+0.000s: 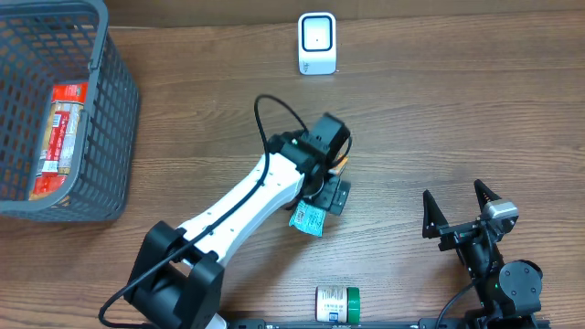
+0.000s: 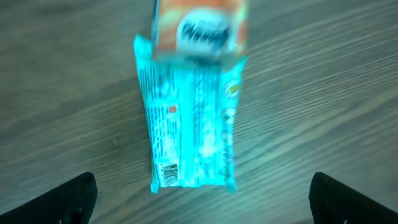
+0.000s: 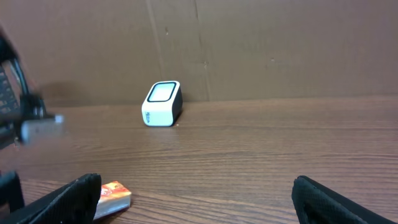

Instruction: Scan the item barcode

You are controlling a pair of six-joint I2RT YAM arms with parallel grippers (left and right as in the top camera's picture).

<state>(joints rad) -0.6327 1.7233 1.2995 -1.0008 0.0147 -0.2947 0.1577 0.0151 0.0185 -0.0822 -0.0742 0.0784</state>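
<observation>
Currently the left gripper (image 2: 202, 196) hangs over a teal plastic snack packet with a separate small orange-and-white box at one end (image 2: 189, 118). Its fingers stand wide apart on either side, not touching it. The packet lies flat on the brown wooden table (image 1: 439, 110), near centre, with its barcode (image 2: 168, 174) face up at one corner. A white box-shaped scanner (image 1: 317, 43) stands at the far edge, well apart from the packet. The right gripper (image 1: 453, 194) sits at the right side, fingers spread, holding nothing. A grey mesh basket (image 1: 114, 119) at left holds a red package (image 1: 64, 128). A green-and-white jar (image 1: 337, 302) lies at the near edge.
</observation>
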